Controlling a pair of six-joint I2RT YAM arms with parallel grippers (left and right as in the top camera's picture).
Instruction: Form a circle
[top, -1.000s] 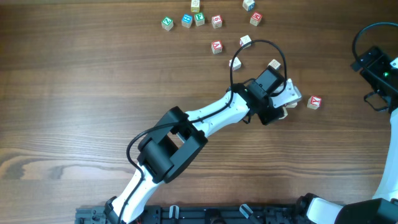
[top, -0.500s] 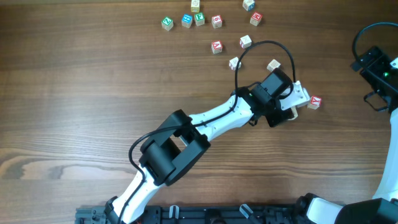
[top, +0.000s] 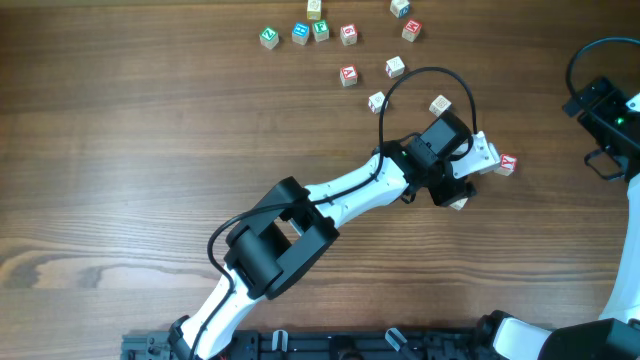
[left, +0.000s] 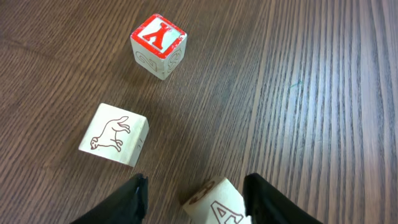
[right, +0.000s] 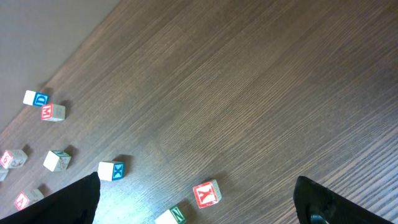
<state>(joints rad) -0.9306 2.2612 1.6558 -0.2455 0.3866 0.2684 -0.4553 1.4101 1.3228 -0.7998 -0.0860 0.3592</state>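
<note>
Left gripper (left: 196, 186), jaws just parted, appears to have released an A cube (left: 214, 205) near the red Y cube (left: 158, 45) at three o'clock, while the circle (top: 347, 75) remains a loose twelve-o'clock scatter and the right gripper (right: 196, 182) idles open.

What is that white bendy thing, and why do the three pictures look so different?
It is a robot arm. There are two at this table. One picture looks down from above: the left arm reaches toward little letter blocks, and the right arm waits at the edge. The other two pictures come from cameras on the wrists. The left gripper is open, with an A block between its fingers, near a dog block and a red-letter block. The right gripper is open and holds nothing.
</note>
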